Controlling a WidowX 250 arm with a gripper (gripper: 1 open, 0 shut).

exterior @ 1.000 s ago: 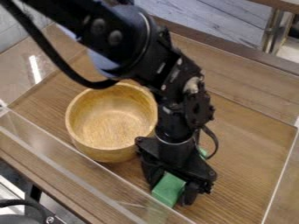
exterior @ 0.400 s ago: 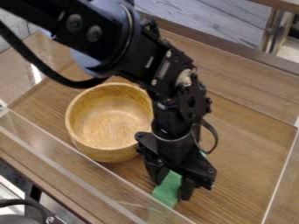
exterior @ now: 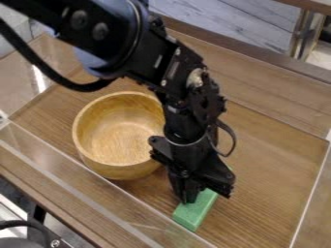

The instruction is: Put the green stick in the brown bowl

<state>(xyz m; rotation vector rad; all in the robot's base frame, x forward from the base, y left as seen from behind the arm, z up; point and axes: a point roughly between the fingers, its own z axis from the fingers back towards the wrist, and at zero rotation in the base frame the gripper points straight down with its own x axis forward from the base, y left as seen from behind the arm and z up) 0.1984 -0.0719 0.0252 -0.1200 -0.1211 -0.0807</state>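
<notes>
The green stick [exterior: 198,209] lies flat on the wooden table near the front edge, just right of the brown bowl [exterior: 108,163]. My gripper [exterior: 195,190] points straight down over the stick's far end, its black fingers drawn together on it. The stick's near end shows below the fingers; its far end is hidden by them. The bowl stands upright and holds nothing that I can see. The black arm reaches in from the upper left, over the bowl's right rim.
A clear plastic wall [exterior: 77,199] runs along the table's front-left edge, close to bowl and stick. A blue thing [exterior: 93,66] shows behind the arm. Bare wood [exterior: 278,145] stretches to the right of the gripper.
The jaws, spread wide on either side of the stick before, have come together on it. The hand has moved up and a little to the left in the picture.
</notes>
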